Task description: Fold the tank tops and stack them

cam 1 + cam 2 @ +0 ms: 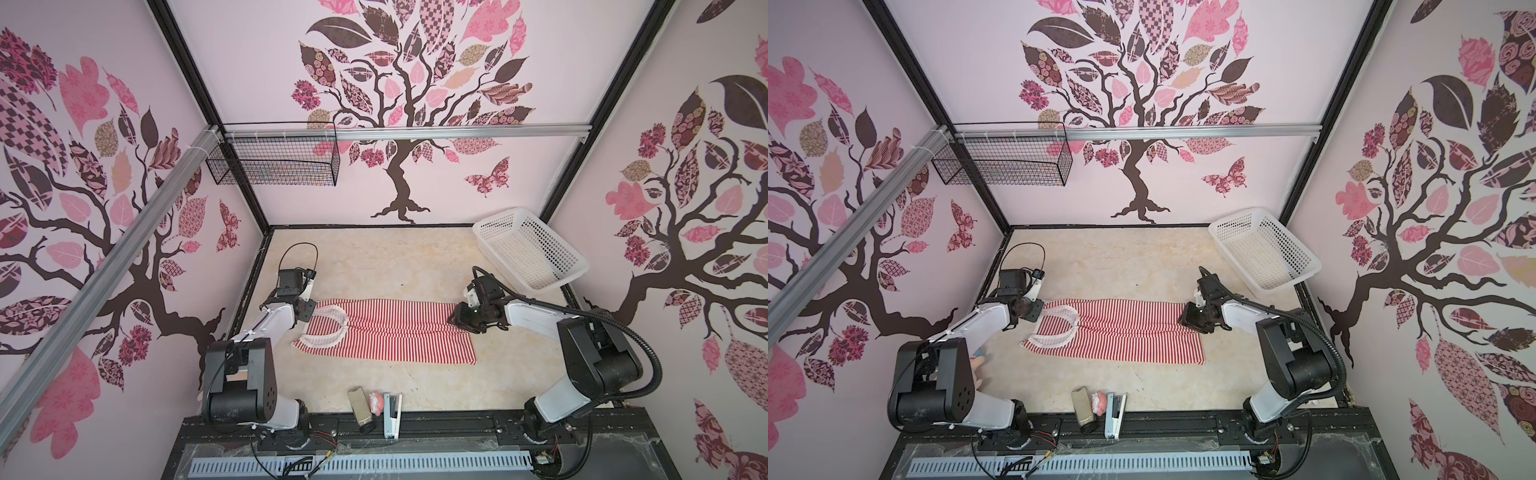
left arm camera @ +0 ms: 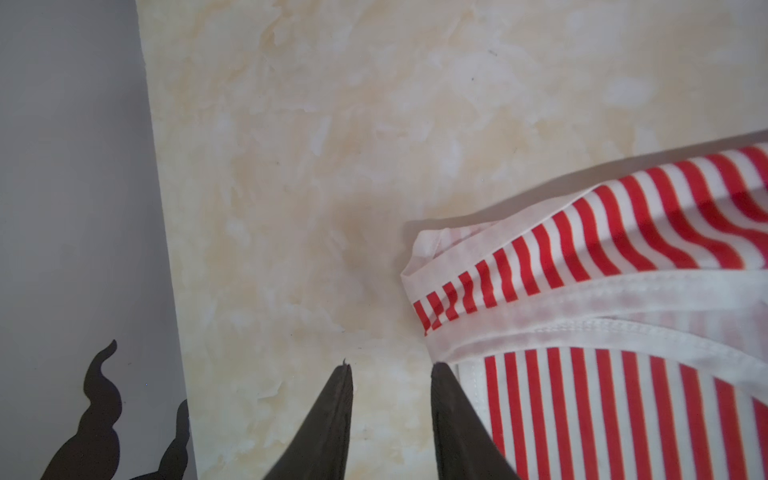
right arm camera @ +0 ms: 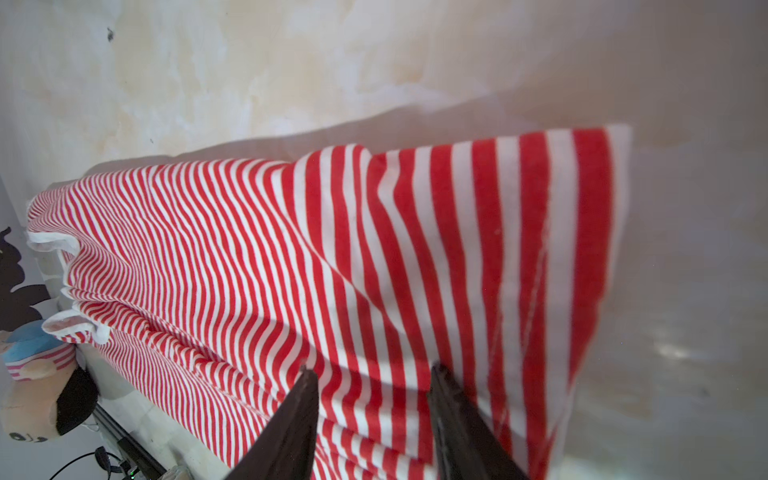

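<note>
Left end effector (image 2: 391, 366) parted, empty, beside strap of tank top (image 1: 395, 332). Right end effector (image 3: 370, 368) parted over hem, nothing pinched. Risk: next pinch catches one layer, fold skews.

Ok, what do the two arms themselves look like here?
Both arms, left arm and right arm, have white link shells between bulky black joint housings. A corrugated black hose runs along the right; a thin black cable loop tops the left wrist. The fingers are dark, tapering wedges.
</note>
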Available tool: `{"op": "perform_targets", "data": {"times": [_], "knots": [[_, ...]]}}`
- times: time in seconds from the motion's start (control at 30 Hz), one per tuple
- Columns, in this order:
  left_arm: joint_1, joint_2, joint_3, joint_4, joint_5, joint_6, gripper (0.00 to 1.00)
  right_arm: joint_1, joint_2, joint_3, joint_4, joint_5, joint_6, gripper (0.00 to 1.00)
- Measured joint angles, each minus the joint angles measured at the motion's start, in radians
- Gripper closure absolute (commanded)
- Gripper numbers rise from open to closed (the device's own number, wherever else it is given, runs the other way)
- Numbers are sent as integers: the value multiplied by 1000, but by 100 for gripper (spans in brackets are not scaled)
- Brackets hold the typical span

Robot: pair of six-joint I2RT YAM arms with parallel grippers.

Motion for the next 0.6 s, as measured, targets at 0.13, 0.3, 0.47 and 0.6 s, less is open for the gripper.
{"op": "perform_targets", "data": {"times": [0.13,0.3,0.47,0.6], "knots": [[-3,-13,58,-55,69,-22,64,0,-12,0,-35,3,-4,52],[-99,-27,93,-95,136,-42,64,0,-15,24,-78,7,-3,52],[-206,36,132,-116,215,-60,64,0,-15,57,-103,16,-3,53],[-214,158,211,-130,258,-71,65,0,-15,91,-113,27,1,62]]}}
